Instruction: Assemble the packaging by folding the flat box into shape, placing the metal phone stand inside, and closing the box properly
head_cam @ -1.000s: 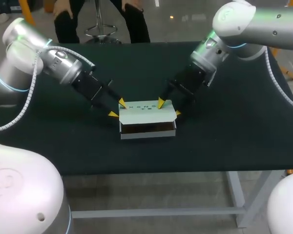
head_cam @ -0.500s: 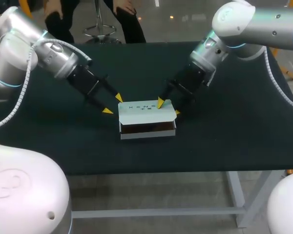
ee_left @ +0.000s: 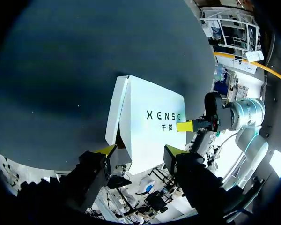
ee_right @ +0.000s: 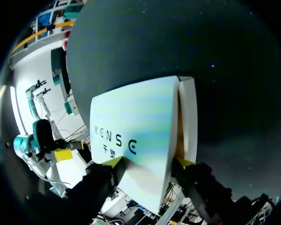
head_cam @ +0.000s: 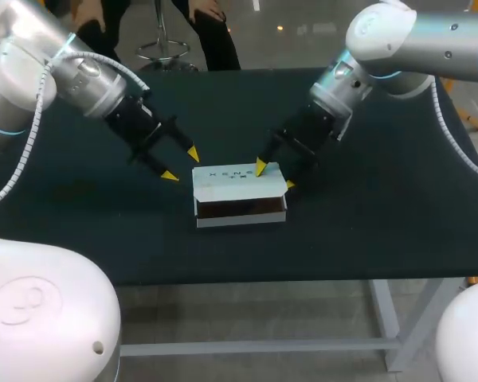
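Observation:
The white box (head_cam: 239, 195) sits mid-table with its printed lid down over it; a dark gap shows along its front under the lid. No phone stand is visible. My left gripper (head_cam: 181, 163) hangs open just off the box's left end, touching nothing; in the left wrist view the box (ee_left: 150, 122) lies ahead of the left gripper (ee_left: 140, 152). My right gripper (head_cam: 276, 176) stands open at the back right corner, one tip on the lid, the other beside the box's right end. In the right wrist view the box (ee_right: 136, 136) runs between the right gripper (ee_right: 147, 163) fingers.
The dark table top (head_cam: 382, 207) surrounds the box, with bare cloth in front and to both sides. No other loose objects lie on it.
My left gripper has pulled back from the box's left end, up and to the left, and its fingers have spread wider. The right arm and the box stay put.

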### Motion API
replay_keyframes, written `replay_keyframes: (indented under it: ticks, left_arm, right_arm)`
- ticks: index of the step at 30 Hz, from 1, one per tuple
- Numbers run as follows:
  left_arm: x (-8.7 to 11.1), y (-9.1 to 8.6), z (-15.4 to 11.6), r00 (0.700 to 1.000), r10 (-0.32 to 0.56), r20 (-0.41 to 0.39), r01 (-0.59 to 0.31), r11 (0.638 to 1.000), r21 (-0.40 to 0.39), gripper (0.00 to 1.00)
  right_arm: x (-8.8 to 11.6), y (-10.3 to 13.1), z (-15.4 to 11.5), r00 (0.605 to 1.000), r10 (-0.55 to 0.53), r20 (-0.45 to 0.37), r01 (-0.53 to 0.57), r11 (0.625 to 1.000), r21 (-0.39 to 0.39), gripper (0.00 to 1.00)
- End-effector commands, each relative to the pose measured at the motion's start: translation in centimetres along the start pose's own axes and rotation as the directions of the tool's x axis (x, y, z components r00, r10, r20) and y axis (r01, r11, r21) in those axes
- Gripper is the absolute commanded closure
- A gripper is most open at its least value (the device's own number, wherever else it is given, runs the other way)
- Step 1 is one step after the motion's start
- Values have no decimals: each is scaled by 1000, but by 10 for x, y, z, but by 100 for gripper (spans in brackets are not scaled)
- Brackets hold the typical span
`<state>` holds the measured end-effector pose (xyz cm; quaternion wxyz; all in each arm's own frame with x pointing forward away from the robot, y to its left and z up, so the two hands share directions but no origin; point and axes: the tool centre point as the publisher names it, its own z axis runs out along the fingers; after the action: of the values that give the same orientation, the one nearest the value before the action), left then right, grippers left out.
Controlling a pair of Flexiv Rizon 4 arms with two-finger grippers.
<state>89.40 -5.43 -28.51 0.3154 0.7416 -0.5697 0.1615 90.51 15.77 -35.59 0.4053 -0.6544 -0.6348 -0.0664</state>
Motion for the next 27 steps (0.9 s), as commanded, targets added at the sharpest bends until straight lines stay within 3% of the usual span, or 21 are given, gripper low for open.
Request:
replay_keyframes:
  ticks: [1, 4, 7, 10, 14, 15, 16, 17, 19, 25, 27]
  left_arm:
    - [14, 13, -9, 995, 80, 55, -83, 995, 54, 27]
    - [23, 17, -11, 983, 144, 110, -152, 986, 69, 21]
    - [32, 20, -15, 962, 222, 158, -237, 968, 79, 0]
    - [39, 21, -18, 928, 299, 223, -324, 943, 81, 0]
    - [45, 24, -21, 829, 471, 301, -510, 858, 62, 0]
    - [45, 26, -22, 771, 558, 308, -593, 805, 26, 0]
    - [45, 26, -23, 758, 575, 307, -611, 792, 24, 0]
    - [46, 25, -26, 702, 637, 317, -670, 742, -7, 0]
    - [48, 26, -27, 620, 717, 318, -736, 672, -80, 0]
    - [59, 37, -21, 368, 868, 332, -844, 462, -273, 0]
    - [60, 44, -18, 240, 915, 325, -864, 354, -359, 0]
  right_arm:
    - [0, 0, 1, 1000, -1, 1, 1, 1000, 0, 28]
    - [0, 0, 1, 1000, -1, 1, 1, 1000, 0, 27]
    - [0, 0, 1, 1000, -1, 1, 1, 1000, 0, 27]
    - [0, 0, 1, 1000, -1, 1, 1, 1000, 0, 29]
    - [0, 0, 1, 1000, -1, 1, 1, 1000, 0, 29]
    - [0, 0, 1, 1000, -1, 1, 1, 1000, 0, 30]
    - [0, 0, 1, 1000, -1, 1, 1, 1000, 0, 31]
    - [0, 0, 1, 1000, -1, 1, 1, 1000, 0, 31]
    - [0, 0, 1, 1000, -1, 1, 1, 1000, 0, 30]
    - [0, 0, 1, 1000, -1, 1, 1, 1000, 0, 29]
    - [0, 0, 1, 1000, -1, 1, 1, 1000, 0, 29]
